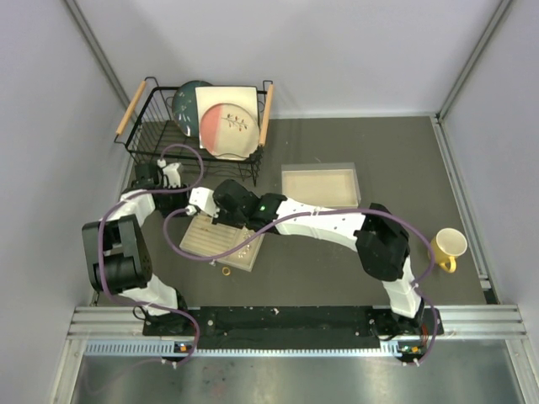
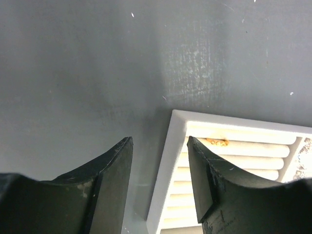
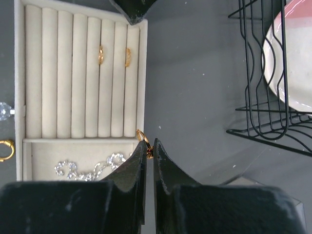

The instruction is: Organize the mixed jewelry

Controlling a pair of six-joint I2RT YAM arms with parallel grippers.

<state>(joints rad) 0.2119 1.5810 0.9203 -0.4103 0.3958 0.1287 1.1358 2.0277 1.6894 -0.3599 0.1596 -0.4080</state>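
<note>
A loose gold ring (image 1: 226, 271) lies on the table (image 1: 320, 269) just beside the near edge of the jewelry box (image 1: 221, 244). The right gripper (image 3: 150, 142) is closed at the box's edge, its tips pinching a second gold ring (image 3: 142, 136). The roll slots hold two more rings (image 3: 101, 55). A silver chain (image 3: 87, 168) lies in the adjoining compartment. Farther back, the left gripper (image 2: 160, 141) hangs over the box corner with its jaws apart, holding nothing.

Shiny gold ring (image 3: 141, 136), seemingly velvety beige box (image 3: 63, 73), matt table (image 3: 195, 97).
</note>
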